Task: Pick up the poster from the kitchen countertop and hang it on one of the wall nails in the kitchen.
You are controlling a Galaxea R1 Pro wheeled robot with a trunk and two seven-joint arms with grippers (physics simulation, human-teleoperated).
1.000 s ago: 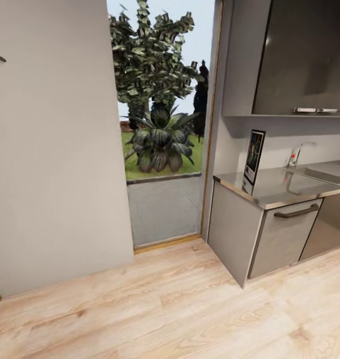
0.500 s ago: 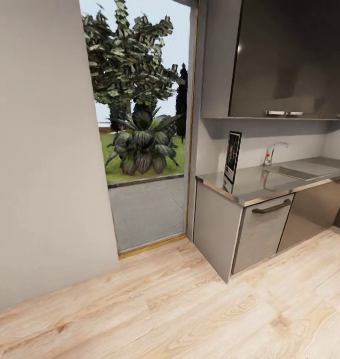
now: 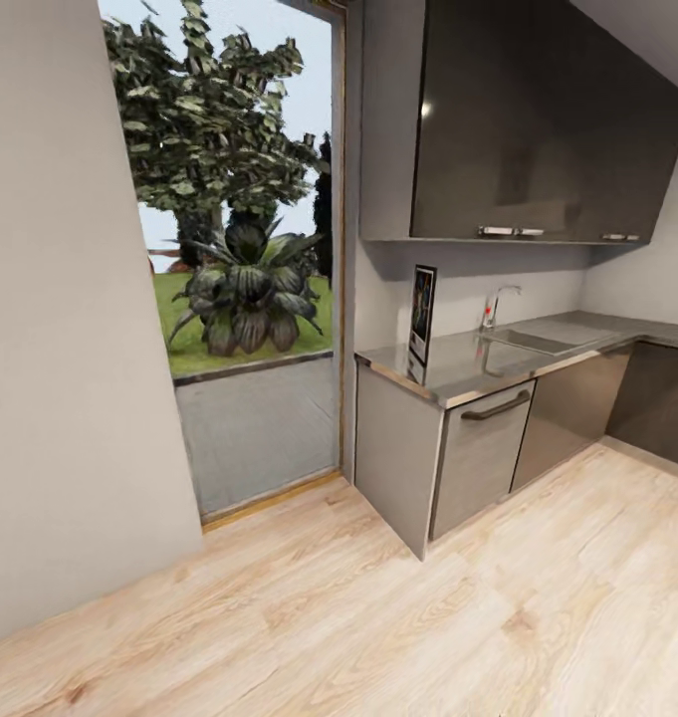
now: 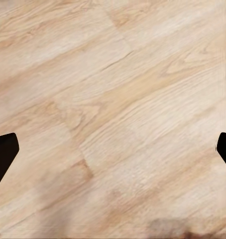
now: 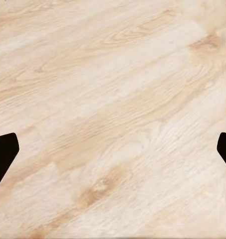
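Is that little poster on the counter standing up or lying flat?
Standing upright: the poster rises on its bottom edge from the steel countertop.

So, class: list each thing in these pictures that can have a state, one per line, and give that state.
poster: upright on the countertop, not yet picked up
kitchen countertop: bears the poster near its end
tap: no water seen running
upper cabinets: doors shut
lower cabinet fronts: shut
left gripper: open, holding nothing, over wood floor
right gripper: open, holding nothing, over wood floor
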